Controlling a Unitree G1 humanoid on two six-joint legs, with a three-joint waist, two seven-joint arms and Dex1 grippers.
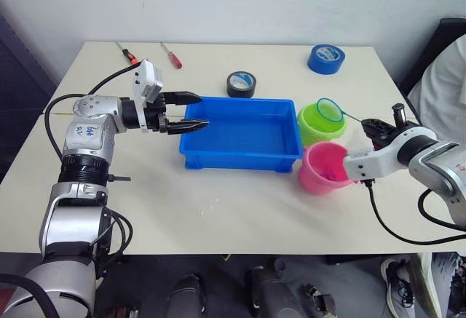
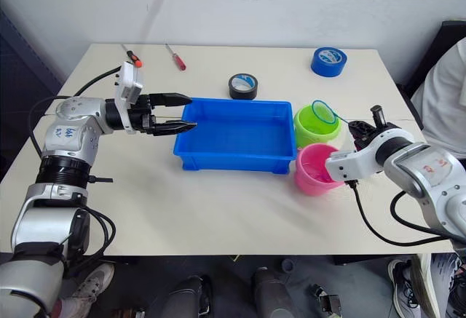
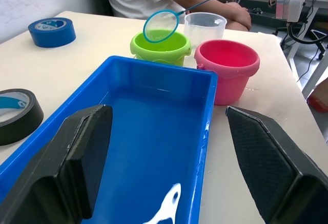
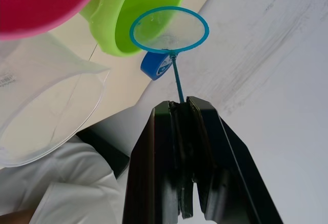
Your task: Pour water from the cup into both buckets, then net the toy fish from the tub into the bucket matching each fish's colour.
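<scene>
- Right wrist view: right tool (image 4: 180, 106) clamped on net (image 4: 169, 29) handle, hoop ahead over green bucket (image 1: 317, 122).
- Left tool (image 1: 194, 111) fingers apart, over tub (image 1: 240, 159) edge.

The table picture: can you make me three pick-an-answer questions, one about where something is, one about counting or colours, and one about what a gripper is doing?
1. Where is the net's hoop?
A. Over the green bucket
B. Inside the tub
C. On the black tape roll

2. How many screwdrivers lie at the far edge of the table?
A. One
B. Two
C. Four

3. What is the right gripper doing?
A. Open, holding nothing
B. Shut on the pink bucket
C. Shut on the net's handle

Answers:
1. A, the blue ring sits above the green bucket's mouth.
2. B, two lie side by side there.
3. C, the right wrist view shows the fingers closed on the thin handle.
</scene>
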